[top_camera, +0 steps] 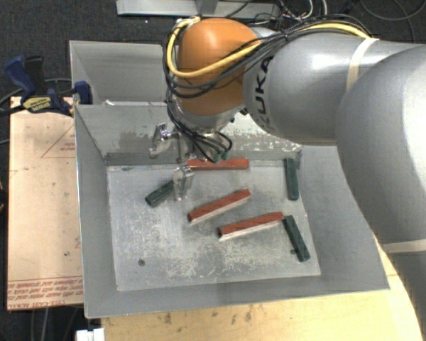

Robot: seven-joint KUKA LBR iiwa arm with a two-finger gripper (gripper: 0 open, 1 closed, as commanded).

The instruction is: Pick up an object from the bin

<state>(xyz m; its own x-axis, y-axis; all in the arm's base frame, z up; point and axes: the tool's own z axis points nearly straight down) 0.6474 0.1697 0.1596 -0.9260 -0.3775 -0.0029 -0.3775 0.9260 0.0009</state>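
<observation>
Camera view: the arm [319, 84] casing carries "KUKA" lettering, partly hidden by cables. The gripper [181, 185] stands at frame centre, touching or just beside the right end of a dark green bar [158, 195] on the left-centre floor of the bin [199, 275]. Whether the gripper is open or closed cannot be determined. It partly covers a red-brown bar [224, 164] behind it.

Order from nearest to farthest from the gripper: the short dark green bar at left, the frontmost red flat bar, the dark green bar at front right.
1. Short dark green bar, just left of the gripper.
2. Frontmost red flat bar, centre-right.
3. Dark green bar, front right.
</observation>
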